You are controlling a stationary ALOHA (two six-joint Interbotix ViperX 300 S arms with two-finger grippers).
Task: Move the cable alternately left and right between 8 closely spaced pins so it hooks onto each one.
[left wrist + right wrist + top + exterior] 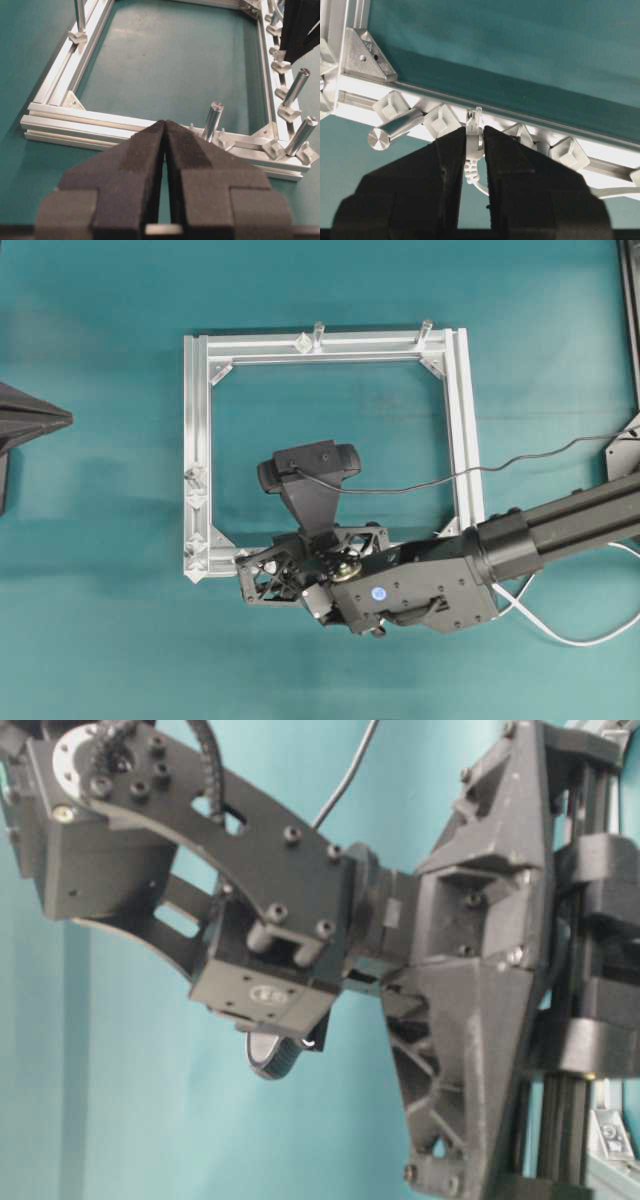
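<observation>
Threading seems just at its start: right gripper [474, 134] pinches the cable [473, 150] near its plug, at the rail between two pins [442, 120], none visibly hooked yet.

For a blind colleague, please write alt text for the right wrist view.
The black padded end effector grips the thin white cable by its clear plug, just before a row of whitish diamond-shaped pins on a silver aluminium rail, over a teal table.
</observation>
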